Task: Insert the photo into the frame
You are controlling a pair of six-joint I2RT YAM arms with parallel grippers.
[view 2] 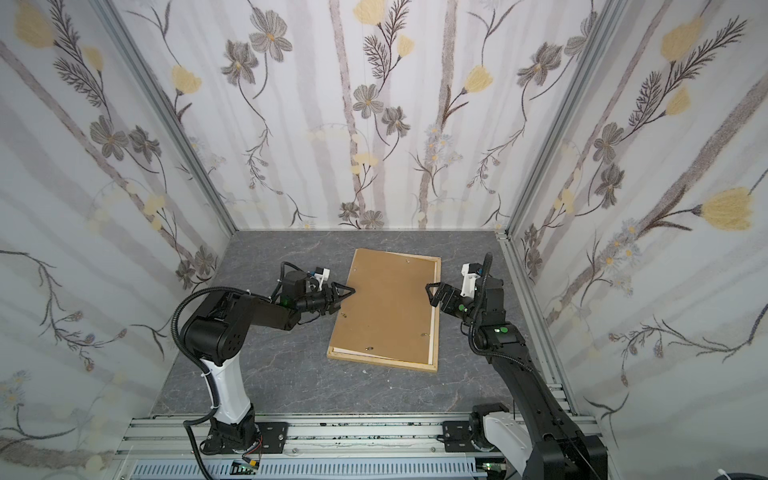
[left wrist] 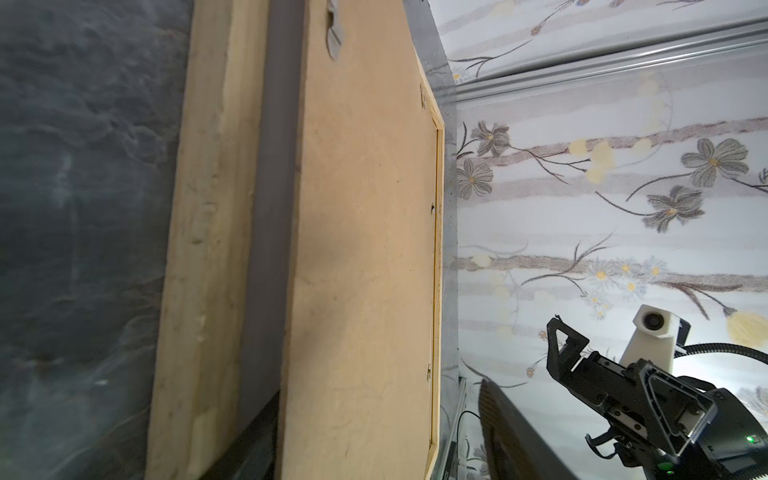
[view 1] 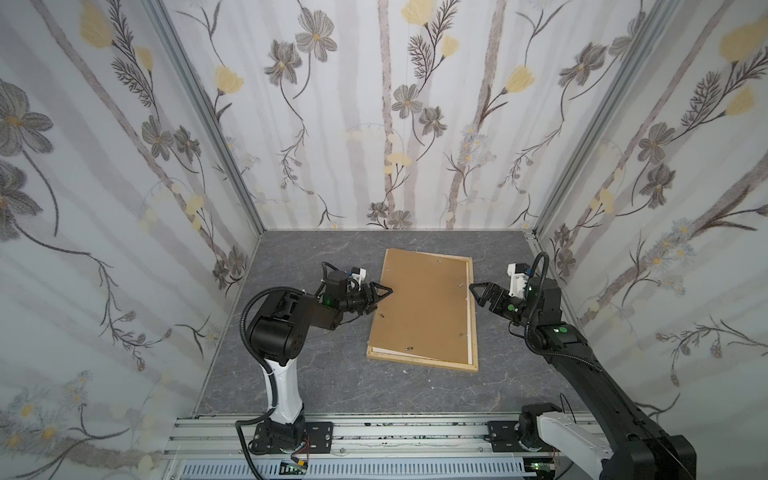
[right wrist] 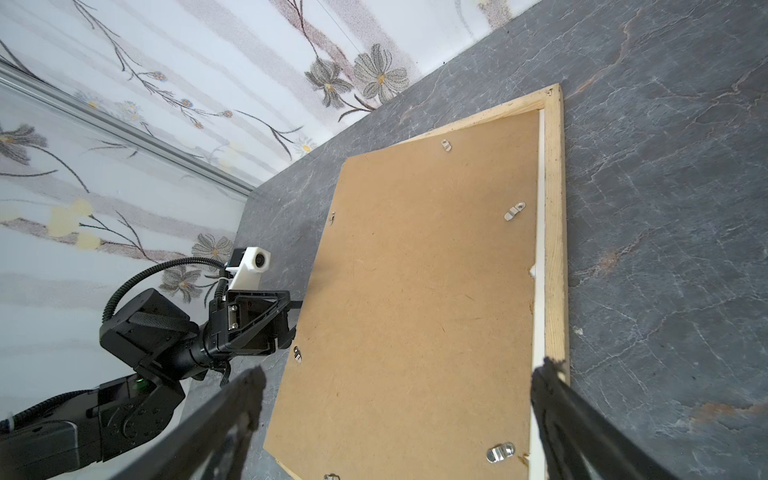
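Note:
The frame (view 1: 424,362) (view 2: 386,363) (right wrist: 555,208) of pale wood strips lies flat on the grey table. Inside it the photo (view 1: 468,316) (view 2: 432,320) (right wrist: 539,232) shows only as a white strip along the right and near edges. A brown hardboard backing panel (view 1: 424,303) (right wrist: 415,270) lies askew over both. My left gripper (view 1: 384,293) (left wrist: 378,428) is open, with the panel's raised left edge (left wrist: 365,249) between its fingers. My right gripper (view 1: 478,293) (right wrist: 399,386) hangs open and empty well above the frame's right side.
Small metal turn clips (right wrist: 514,211) sit on the backing panel. Flowered walls close in the table on three sides, and an aluminium rail (view 1: 374,432) with both arm bases runs along the front. Grey tabletop (view 1: 316,374) surrounds the frame.

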